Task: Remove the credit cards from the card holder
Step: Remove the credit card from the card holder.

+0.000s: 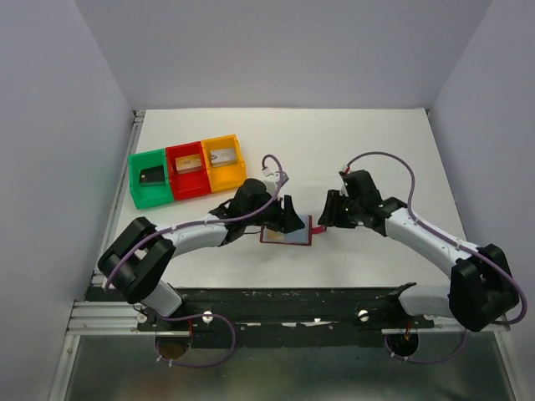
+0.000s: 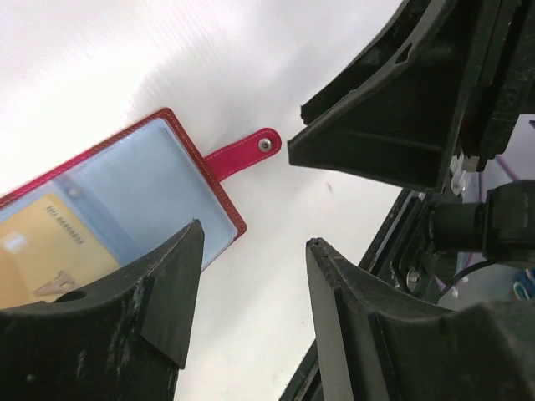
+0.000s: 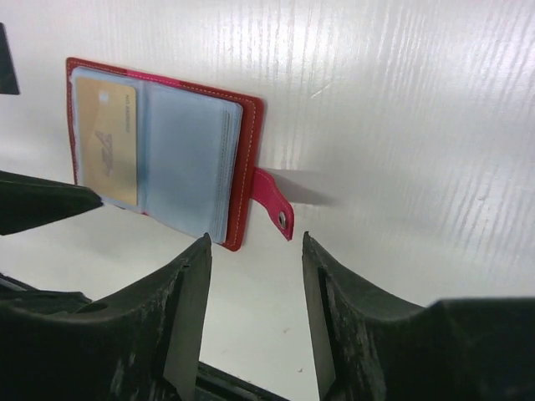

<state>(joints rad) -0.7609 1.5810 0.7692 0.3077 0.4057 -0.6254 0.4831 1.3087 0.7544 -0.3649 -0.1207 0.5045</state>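
The card holder [image 1: 286,235] is laid open and flat on the white surface [image 1: 376,150], right between the two arms.

The left fingers [image 2: 134,309] are spread apart, and nothing is held between them. One of them is seen over the near edge of the open card holder. The card holder is not touched by it.

The right fingers [image 3: 142,317] are spread apart too, and nothing is pinched by them. The little snap tab [image 3: 276,207] is seen just in front of the gap between them. The tab sticks out from the card holder's side toward the right arm and is bent up a little.

Light blue pockets are seen inside the dark red card holder. A gold-orange card [image 3: 107,138] is tucked in a pocket on the half far from the snap tab.

Well apart from the card holder, at the far left of the surface, three trays are set in a row, side by side: a green tray [image 1: 155,199], a red tray [image 1: 191,190] and a yellow tray [image 1: 227,178]. A dark card [image 1: 153,175] is seen in the green tray and a tan card [image 1: 187,161] in the red tray. Something flat is seen in the yellow tray, but it is too small to tell what.
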